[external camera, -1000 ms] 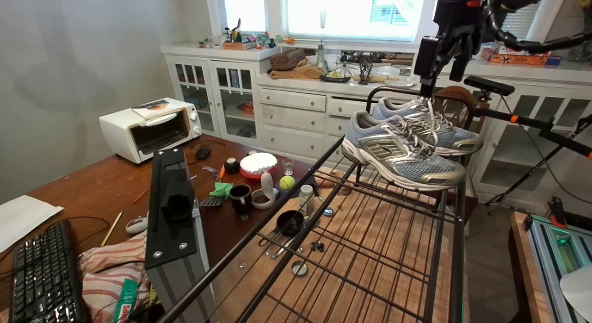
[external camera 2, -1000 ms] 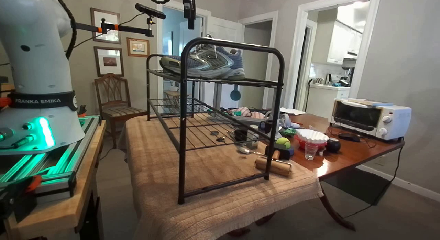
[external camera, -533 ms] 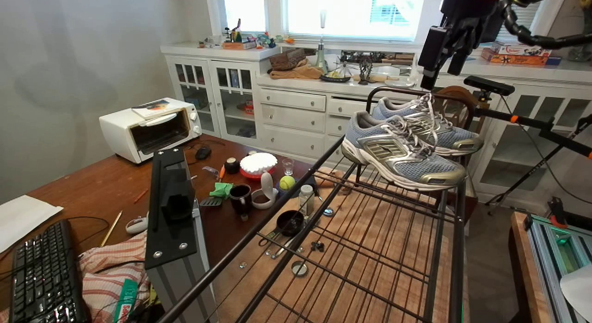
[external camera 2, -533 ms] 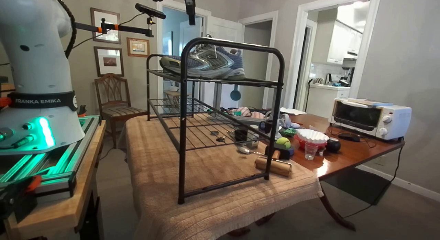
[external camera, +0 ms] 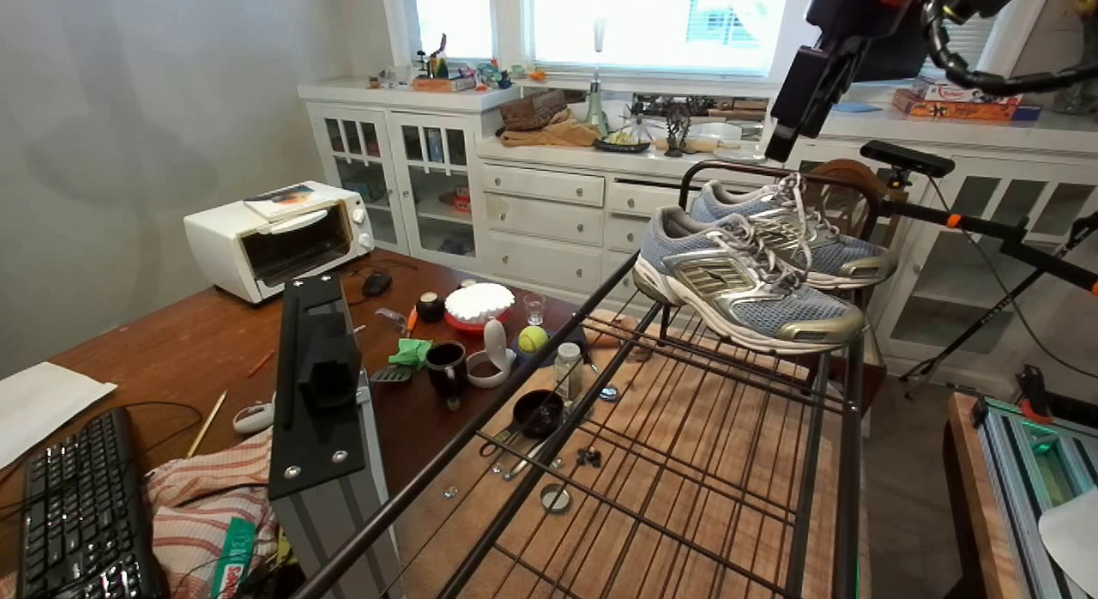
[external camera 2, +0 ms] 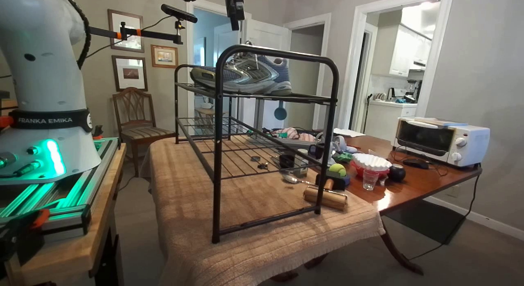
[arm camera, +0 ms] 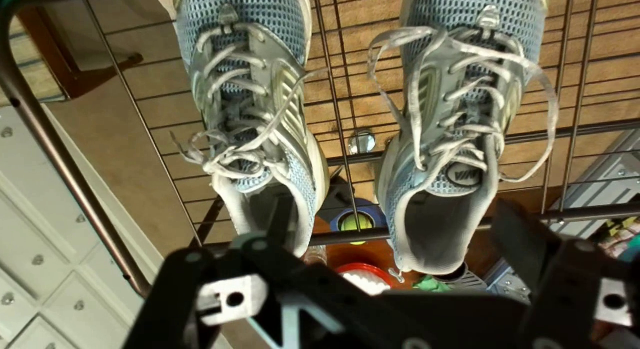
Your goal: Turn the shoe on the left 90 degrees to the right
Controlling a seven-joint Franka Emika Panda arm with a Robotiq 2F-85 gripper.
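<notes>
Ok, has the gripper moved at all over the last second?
Yes. In an exterior view, the gripper has shifted rightward and slightly upward in the picture, judged against the metal shoe rack's end hoop.

Pale arm; black band (FRANKA EMIKA); black fingers.

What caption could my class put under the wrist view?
Open black two-fingered gripper above a pale-laced grey-blue mesh sneaker beside its matching twin on a dark metal wire rack.
</notes>
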